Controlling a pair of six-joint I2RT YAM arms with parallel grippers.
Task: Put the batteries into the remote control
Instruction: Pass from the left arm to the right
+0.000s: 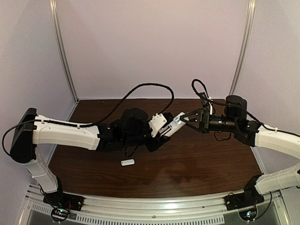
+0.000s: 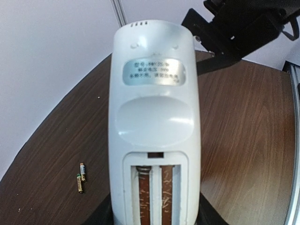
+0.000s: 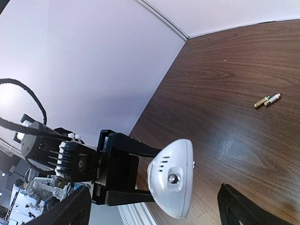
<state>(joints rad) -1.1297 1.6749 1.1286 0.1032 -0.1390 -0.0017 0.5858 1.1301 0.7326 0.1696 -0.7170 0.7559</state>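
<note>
Brown wood is making up the table (image 1: 201, 164), and both arms are reaching in over its middle. The left gripper (image 1: 161, 127) is clamping the remote control (image 2: 154, 117) by its battery end and holding it in the air. The remote's plain back is facing that wrist's camera and its long axis is pointing away toward the right gripper (image 1: 188, 119). The battery recess is lying open and empty (two bare slots, a spring showing in the left one). The right gripper is hanging at the remote's far tip with its jaws spread wide, one finger on either side of the rounded end, gripping nothing. A small white cover (image 1: 127, 162) is lying flat on the table. The batteries (image 2: 80, 177) are lying on the wood below, side by side and slightly staggered, well apart from the remote. By the look of it, the free right gripper is about to close on the remote's far tip.
</note>
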